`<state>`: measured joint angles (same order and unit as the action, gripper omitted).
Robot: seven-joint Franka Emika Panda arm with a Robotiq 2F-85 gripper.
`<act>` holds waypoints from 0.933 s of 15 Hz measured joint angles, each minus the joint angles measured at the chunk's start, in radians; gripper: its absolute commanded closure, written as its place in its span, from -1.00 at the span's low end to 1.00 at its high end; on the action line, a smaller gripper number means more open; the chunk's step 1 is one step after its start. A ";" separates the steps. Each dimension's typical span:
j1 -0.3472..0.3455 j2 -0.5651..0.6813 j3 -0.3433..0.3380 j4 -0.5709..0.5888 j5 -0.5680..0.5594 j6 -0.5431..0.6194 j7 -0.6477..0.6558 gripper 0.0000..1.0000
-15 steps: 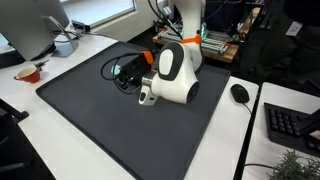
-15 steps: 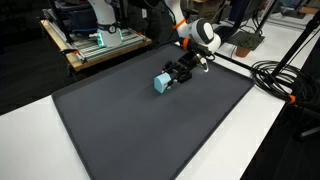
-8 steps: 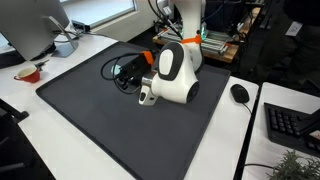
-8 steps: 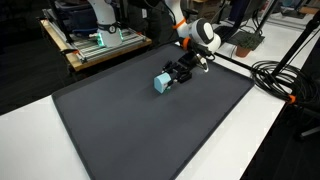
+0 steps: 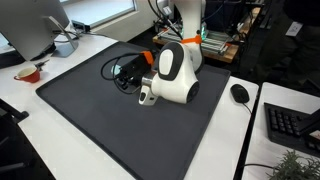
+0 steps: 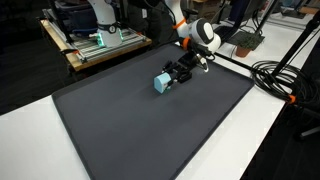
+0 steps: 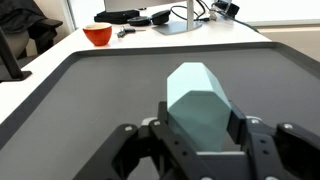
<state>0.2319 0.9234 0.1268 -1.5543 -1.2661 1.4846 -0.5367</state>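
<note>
Dark grey matting (image 6: pixel 130 130) is laid over the table (image 6: pixel 282 140), and low over it a pale teal block (image 7: pixel 203 100) is clamped by the gripper (image 7: pixel 205 138). It is judged light, rigid and smooth, best gripped across flat sides

The hand (image 6: pixel 169 78) clasps a light blue block (image 6: pixel 160 83) low over the dark mat (image 6: pixel 120 130) (toward its far edge).

A dark mat (image 5: pixel 105 125) covers most of the white table (image 5: pixel 232 138). A red mug (image 5: pixel 30 73) sits just off one corner of the mat, near a monitor (image 5: pixel 30 25). A black mouse (image 5: pixel 239 93) and a keyboard (image 5: pixel 292 125) lie beyond the opposite edge, with a plant (image 5: pixel 292 165) beside the keyboard. In an exterior view, black cables (image 6: pixel 272 75) coil on the table.
</note>
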 measured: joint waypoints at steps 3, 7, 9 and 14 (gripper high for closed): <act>0.000 0.009 0.000 0.006 -0.001 0.001 0.000 0.37; -0.003 0.051 -0.002 0.031 -0.001 0.001 0.000 0.37; -0.004 0.076 -0.005 0.047 -0.001 0.002 0.000 0.37; -0.010 0.119 -0.006 0.080 -0.001 0.012 -0.012 -0.65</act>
<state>0.2217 1.0424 0.1204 -1.4747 -1.2672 1.4964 -0.5485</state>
